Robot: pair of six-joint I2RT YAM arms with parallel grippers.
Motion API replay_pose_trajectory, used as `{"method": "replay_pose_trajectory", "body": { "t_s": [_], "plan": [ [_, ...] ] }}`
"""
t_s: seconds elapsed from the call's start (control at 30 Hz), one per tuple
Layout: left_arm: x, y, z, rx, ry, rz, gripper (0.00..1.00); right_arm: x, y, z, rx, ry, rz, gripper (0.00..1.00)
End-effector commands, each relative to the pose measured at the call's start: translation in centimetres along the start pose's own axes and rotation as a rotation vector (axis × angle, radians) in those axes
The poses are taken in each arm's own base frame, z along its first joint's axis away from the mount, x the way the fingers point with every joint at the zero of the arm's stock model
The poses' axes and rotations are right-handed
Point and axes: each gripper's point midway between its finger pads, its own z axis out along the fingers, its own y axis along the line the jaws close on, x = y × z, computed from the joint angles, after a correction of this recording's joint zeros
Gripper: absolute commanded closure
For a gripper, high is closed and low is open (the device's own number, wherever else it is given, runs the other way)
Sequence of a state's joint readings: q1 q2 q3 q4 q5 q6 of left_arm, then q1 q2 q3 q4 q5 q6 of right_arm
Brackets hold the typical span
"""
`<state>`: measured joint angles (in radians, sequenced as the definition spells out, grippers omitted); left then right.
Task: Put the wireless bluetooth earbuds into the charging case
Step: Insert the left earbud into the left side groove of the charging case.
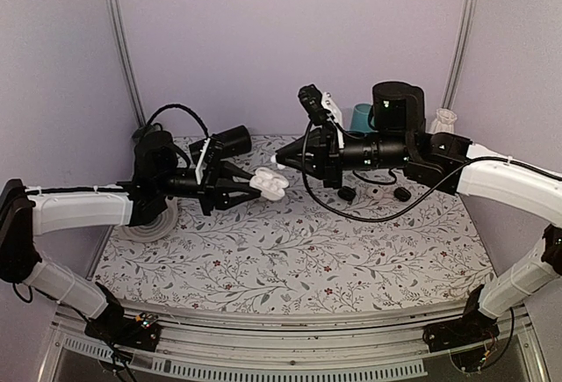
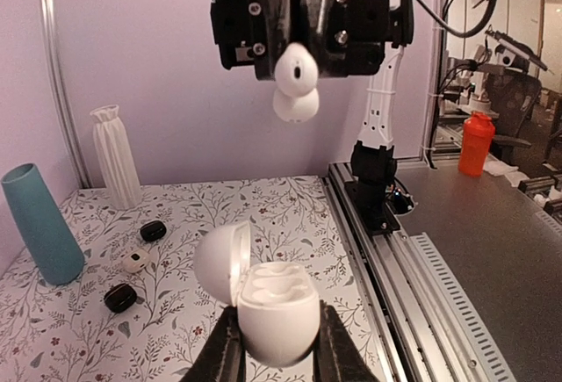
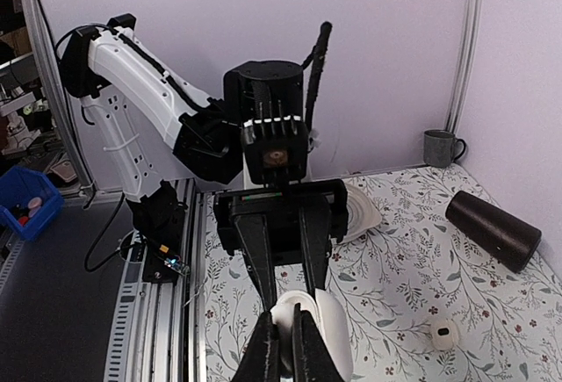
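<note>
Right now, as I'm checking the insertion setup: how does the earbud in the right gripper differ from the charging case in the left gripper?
The earbud is smaller than the charging case. The earbud is pinched in the right gripper; the charging case is clamped in the left gripper, apart from it. The earbud shows a dark spot; the charging case is open, lid tipped aside. Both are glossy white and rounded.

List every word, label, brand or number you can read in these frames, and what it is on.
None can be read in any view.
The case is plain white, with no brand showing.
The earbud bears no marking.
The orange bottle shows no legible label.
The board at the left arm's base: any print is too small to read.
</note>
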<state>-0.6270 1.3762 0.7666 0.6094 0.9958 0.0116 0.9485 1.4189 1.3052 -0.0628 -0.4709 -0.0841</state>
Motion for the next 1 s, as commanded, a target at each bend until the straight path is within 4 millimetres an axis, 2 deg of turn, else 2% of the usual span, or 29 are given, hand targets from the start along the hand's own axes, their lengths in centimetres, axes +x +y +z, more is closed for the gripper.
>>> {"method": "replay_pose_trajectory", "body": {
  "t_s": [0.0, 0.17, 0.4, 0.77, 0.97],
  "plan": [
    [-0.9, -0.4, 0.7, 0.037, -0.023, 0.037, 1.00, 0.3, 1.6, 1.3, -0.054, 0.044, -0.054, 0.96],
    [-1.3, -0.4, 0.8, 0.052, -0.036, 0.014, 1.00, 1.0, 2.1, 2.0, -0.066, 0.072, -0.070, 0.96],
    [-2.0, -0.8, 0.9, 0.086, -0.056, 0.002, 1.00, 2.1, 1.3, 2.8, -0.033, 0.102, -0.078, 0.96],
    [-2.2, -1.4, 0.9, 0.118, -0.056, -0.017, 1.00, 2.0, 0.5, 3.3, 0.019, 0.091, -0.100, 0.96],
    [-2.3, -1.3, 0.9, 0.118, -0.053, -0.024, 1.00, 2.4, 0.8, 3.8, 0.004, 0.095, -0.101, 0.96]
  ]
}}
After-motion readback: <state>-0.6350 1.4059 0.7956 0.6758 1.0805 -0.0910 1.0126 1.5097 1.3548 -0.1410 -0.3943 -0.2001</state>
